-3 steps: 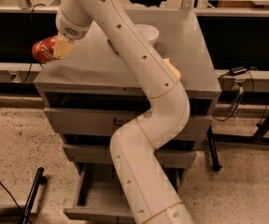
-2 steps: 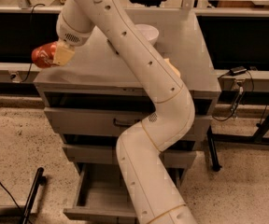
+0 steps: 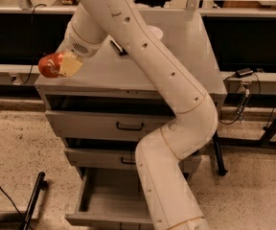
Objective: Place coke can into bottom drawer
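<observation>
My gripper (image 3: 61, 65) is at the left front corner of the grey cabinet top (image 3: 128, 71), shut on the coke can (image 3: 49, 65), a red-orange can held sideways in the air just past the cabinet's left edge. One tan finger (image 3: 71, 64) shows across the can. The bottom drawer (image 3: 109, 198) is pulled open at the floor, its plain grey inside showing; my white arm (image 3: 171, 128) covers its right part.
Two shallower drawers with dark handles (image 3: 130, 126) sit above the bottom one. A white bowl (image 3: 155, 31) and a dark object (image 3: 119, 48) are on the cabinet top behind my arm. A black bar (image 3: 32, 200) lies on the floor at left. Cables hang at right.
My gripper with the can has moved level toward the cabinet's front and a little right, and the arm's elbow has shifted a little.
</observation>
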`<state>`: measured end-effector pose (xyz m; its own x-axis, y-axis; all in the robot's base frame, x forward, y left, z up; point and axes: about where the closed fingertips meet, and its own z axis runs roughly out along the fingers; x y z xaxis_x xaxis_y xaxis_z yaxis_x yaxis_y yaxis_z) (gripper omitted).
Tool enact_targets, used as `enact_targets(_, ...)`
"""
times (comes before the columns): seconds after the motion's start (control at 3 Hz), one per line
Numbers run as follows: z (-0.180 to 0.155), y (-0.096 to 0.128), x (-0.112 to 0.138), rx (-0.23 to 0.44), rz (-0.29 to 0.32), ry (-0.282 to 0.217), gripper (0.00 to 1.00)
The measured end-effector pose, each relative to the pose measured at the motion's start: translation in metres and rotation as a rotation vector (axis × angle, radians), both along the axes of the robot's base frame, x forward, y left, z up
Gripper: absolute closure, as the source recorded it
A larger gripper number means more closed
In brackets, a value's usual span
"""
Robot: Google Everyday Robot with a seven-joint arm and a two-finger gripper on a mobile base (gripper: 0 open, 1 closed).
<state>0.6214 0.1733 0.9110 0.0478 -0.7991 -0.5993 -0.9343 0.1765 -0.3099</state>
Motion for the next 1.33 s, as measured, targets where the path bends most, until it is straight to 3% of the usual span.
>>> enact_targets(0.67,-0.040,-0.039,-0.045,-0.023,-0.062,0.101,1.00)
enact_targets(1.33,-0.099,-0.080,-0.103,-0.075,-0.064,0.215,1.00)
